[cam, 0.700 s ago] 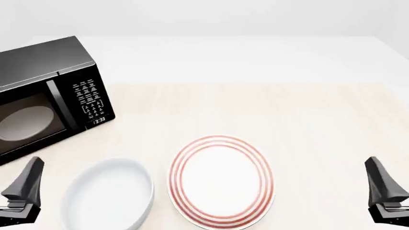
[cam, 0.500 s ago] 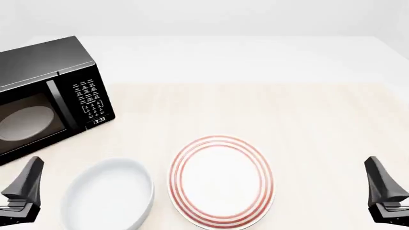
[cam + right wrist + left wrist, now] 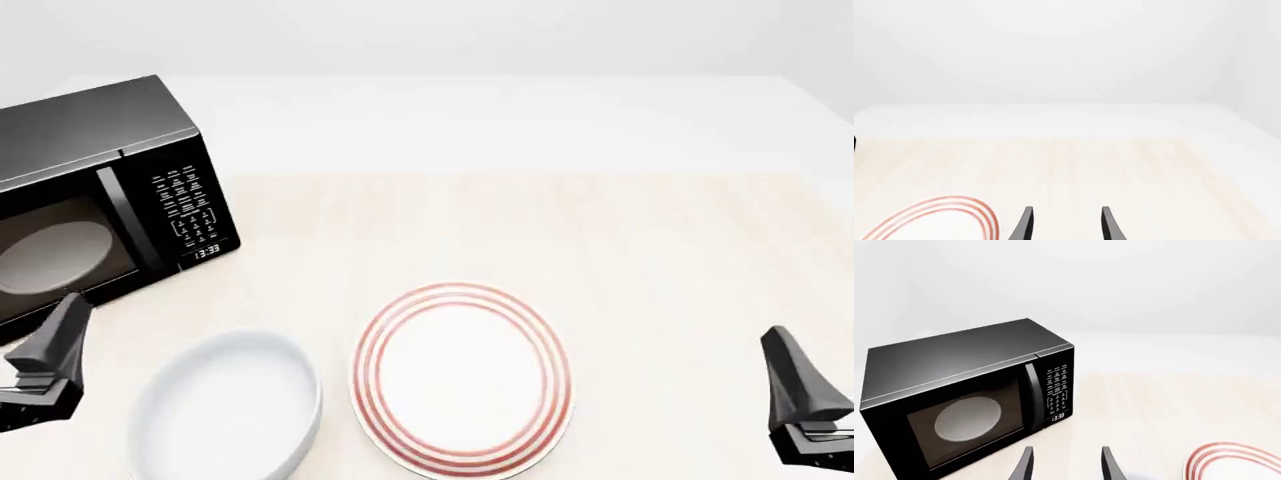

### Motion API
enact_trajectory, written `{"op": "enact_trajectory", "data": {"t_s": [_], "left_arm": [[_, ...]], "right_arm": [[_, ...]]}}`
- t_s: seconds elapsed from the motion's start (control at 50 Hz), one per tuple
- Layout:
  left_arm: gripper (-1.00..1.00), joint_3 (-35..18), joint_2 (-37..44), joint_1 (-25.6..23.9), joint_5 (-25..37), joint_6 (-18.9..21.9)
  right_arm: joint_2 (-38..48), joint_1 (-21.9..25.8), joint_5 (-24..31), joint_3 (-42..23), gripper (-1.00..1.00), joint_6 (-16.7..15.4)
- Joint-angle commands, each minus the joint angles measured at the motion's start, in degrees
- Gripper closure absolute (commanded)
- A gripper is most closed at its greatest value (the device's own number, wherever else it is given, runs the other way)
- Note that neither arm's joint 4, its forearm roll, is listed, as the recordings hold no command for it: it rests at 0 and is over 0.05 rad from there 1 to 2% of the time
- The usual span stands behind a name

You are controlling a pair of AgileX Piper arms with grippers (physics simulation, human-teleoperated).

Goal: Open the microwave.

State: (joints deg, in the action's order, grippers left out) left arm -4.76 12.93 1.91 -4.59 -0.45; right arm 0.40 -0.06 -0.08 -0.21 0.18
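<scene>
Front view, surface: your arms work over a pale, light-wood tabletop (image 3: 667, 250) whose far part turns plain white.
Room: a bare white wall (image 3: 441, 35) closes the far side; you see the same blank wall in both wrist views.
Task thing: the large black boxy microwave (image 3: 100, 190) stands at the far left of the table, turned at an angle so its front faces near and right; its left part is cut off by the frame edge.
Door: the dark glass door is shut, and through it you can make out a pale round turntable (image 3: 967, 415).
Handle: a vertical black bar handle (image 3: 1033, 396) runs between the glass and the keypad.
Keypad: white-lettered buttons (image 3: 184, 205) sit on the right of the front, with a small clock (image 3: 206, 252) under them reading 13:33.
Left gripper: your left gripper (image 3: 1066, 465) sits near left, just short of the microwave's front; its two fingers stand apart with nothing between them.
Right gripper: your right gripper (image 3: 1066, 225) waits near right, well apart from the microwave, fingers likewise spread over bare table.
Dishes: a white oval bowl (image 3: 220, 405) lies near left, just beside a round white plate with red rings (image 3: 461, 375) at near centre.
</scene>
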Motion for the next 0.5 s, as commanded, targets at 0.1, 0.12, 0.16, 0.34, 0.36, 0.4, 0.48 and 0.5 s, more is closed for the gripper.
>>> {"op": "enact_trajectory", "data": {"t_s": [0.1,0.12,0.16,0.34,0.36,0.4,0.48,0.5], "left_arm": [[-1.00,-10.01,7.01,1.87,4.01,0.81],[-1.00,-10.58,7.28,2.00,4.28,0.64],[-1.00,-11.08,7.77,1.97,4.02,0.14],[-1.00,-13.09,13.38,4.00,2.72,-0.38],[-1.00,-13.13,13.93,4.11,2.38,-0.52],[-1.00,-13.55,15.90,4.72,1.22,-0.58],[-1.00,-13.97,18.04,5.32,0.23,-0.85],[-1.00,-14.19,18.72,5.44,-0.08,-0.70]], "right_arm": [[-0.03,-0.01,0.04,-0.01,-1.00,0.00],[-0.03,-0.01,0.04,-0.01,-1.00,0.00],[-0.01,-0.02,0.01,-0.01,-1.00,0.00],[-0.07,-0.03,0.09,-0.02,-1.00,-0.01],[-0.07,-0.02,0.09,-0.02,-1.00,-0.01],[-0.08,-0.02,0.08,-0.02,-1.00,0.00],[-0.08,-0.02,0.08,-0.02,-1.00,0.00],[-0.08,-0.02,0.08,-0.02,-1.00,-0.01]]}}
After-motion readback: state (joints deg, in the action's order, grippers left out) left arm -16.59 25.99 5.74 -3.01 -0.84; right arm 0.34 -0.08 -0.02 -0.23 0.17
